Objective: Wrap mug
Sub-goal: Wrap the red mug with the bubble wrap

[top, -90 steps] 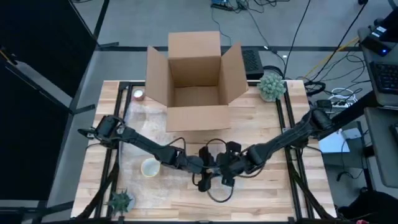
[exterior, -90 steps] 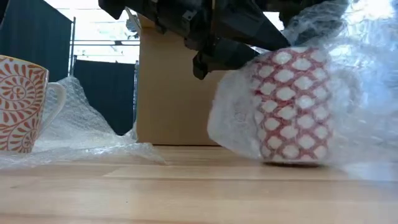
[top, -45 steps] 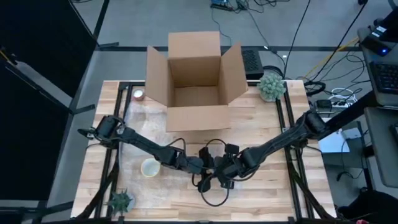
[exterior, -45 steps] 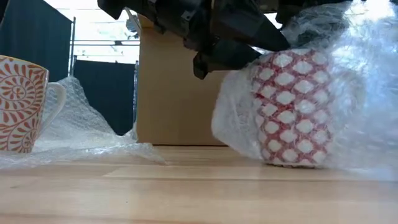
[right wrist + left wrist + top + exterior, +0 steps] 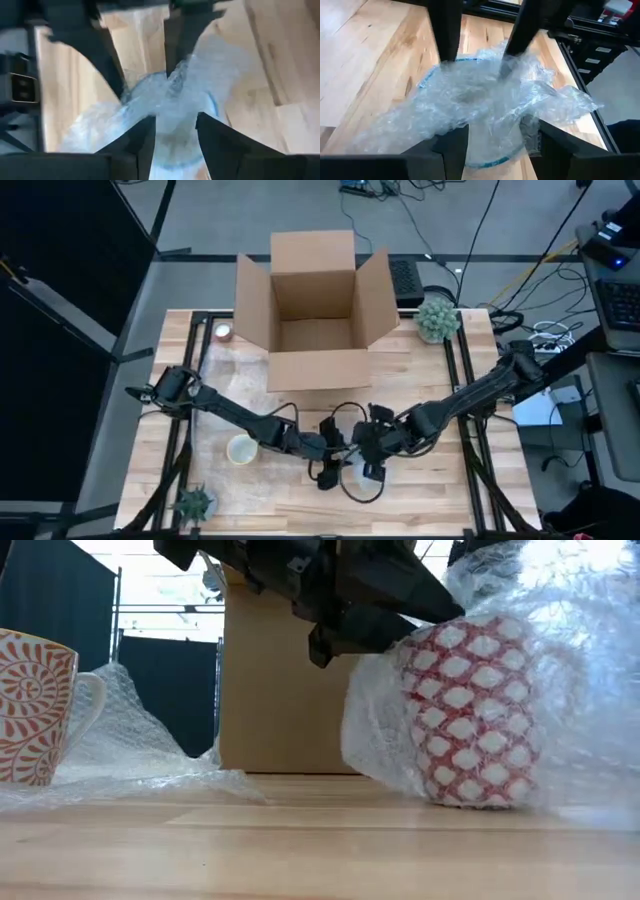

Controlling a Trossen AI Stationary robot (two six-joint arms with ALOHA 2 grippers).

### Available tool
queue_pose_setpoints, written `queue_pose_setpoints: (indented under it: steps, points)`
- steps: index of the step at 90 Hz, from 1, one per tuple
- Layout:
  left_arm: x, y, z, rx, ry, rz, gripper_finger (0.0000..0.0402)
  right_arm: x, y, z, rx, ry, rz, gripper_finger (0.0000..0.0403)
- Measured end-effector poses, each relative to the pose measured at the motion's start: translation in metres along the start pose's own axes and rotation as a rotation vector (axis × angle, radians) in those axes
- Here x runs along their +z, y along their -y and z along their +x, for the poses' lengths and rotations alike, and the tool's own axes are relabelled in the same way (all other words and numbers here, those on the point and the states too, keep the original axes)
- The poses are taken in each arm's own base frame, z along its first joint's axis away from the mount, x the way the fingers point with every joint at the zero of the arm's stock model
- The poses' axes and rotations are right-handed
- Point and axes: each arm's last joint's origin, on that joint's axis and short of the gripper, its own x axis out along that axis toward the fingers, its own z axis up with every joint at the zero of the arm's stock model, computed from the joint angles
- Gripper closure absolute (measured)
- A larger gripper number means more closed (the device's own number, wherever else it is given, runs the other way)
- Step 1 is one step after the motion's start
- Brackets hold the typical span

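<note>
left end effector (image 5: 328, 465) | part-open | on bubble wrap (image 5: 585, 690) over mug (image 5: 468, 715)

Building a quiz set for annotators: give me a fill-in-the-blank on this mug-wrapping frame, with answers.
1. The red-and-white lattice-patterned mug stands upright on the wooden table, partly covered in clear ______ wrap.
2. Behind it stands an open brown ______ box.
3. The second, orange swirl-patterned mug stands ______, beside a loose sheet of the wrap.
4. The left gripper and right gripper work at the ______ mug.

Missing words: bubble; cardboard; unwrapped; lattice-patterned
</note>
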Motion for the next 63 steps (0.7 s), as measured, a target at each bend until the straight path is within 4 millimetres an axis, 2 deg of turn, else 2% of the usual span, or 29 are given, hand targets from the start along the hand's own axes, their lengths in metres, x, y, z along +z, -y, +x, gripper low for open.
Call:
queue_pose_setpoints:
  steps: [9, 18, 34, 49, 63]
  points:
    - [0.000, 0.000, 0.000, 0.000, 0.000, -0.001, 0.0231, -0.004, 0.007, -0.005, -0.086, -0.004, 0.032, 0.0273]
    - [0.000, 0.000, 0.000, 0.001, 0.000, -0.001, 0.0231, -0.003, 0.007, 0.003, -0.136, 0.009, 0.040, 0.0273]
    - [0.000, 0.000, 0.000, 0.001, -0.002, -0.003, 0.0231, 0.006, -0.001, 0.025, -0.104, 0.055, 0.011, 0.0273]
    - [-0.001, 0.000, 0.000, 0.002, -0.005, -0.003, 0.0231, -0.008, 0.000, 0.057, -0.190, -0.112, -0.017, 0.0273]
    - [0.001, 0.000, 0.000, -0.002, 0.006, -0.004, 0.0231, -0.013, -0.001, 0.077, -0.227, -0.169, -0.016, 0.0273]
